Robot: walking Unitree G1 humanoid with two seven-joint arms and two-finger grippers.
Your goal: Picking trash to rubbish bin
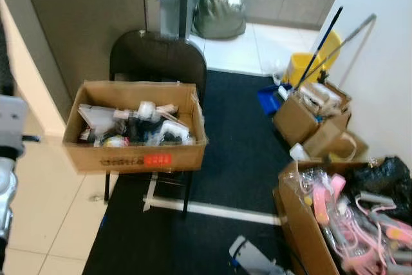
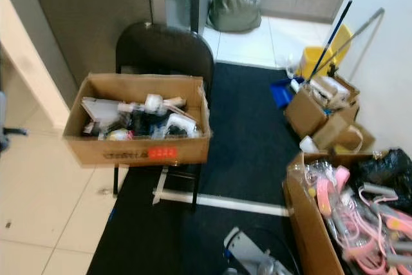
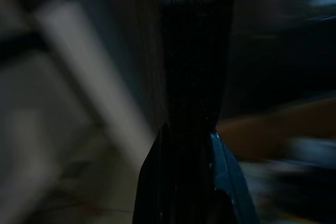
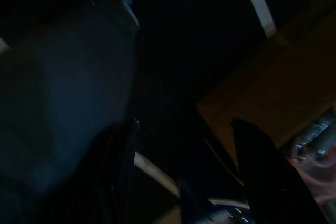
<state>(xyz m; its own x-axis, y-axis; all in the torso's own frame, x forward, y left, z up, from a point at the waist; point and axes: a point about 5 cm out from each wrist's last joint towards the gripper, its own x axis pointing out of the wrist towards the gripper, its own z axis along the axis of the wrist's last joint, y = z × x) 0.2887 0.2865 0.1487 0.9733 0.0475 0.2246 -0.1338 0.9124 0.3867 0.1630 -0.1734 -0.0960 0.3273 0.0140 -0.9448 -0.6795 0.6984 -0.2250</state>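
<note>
The trash [image 1: 138, 123] lies jumbled in an open box [image 1: 132, 152] perched on a dark folding chair [image 1: 158, 56], well ahead of both sets of fingers and touched by neither. The right gripper [image 4: 184, 182] hangs low over the dark mat [image 1: 238, 152], its fingers spread with nothing between them; a second box [image 4: 268, 108] with pink hangers [image 1: 331, 201] sits just beside them. The left gripper [image 3: 184, 182] is moving in shade, and whether its fingers are parted or pressed together cannot be told. No bin is plainly in sight; a full bag [image 1: 219, 8] stands far beyond the chair. The risks, as I judge them: the box overhangs the seat, so a careless reach could tip it, and loose wrappers could slip from the fingers.
</note>
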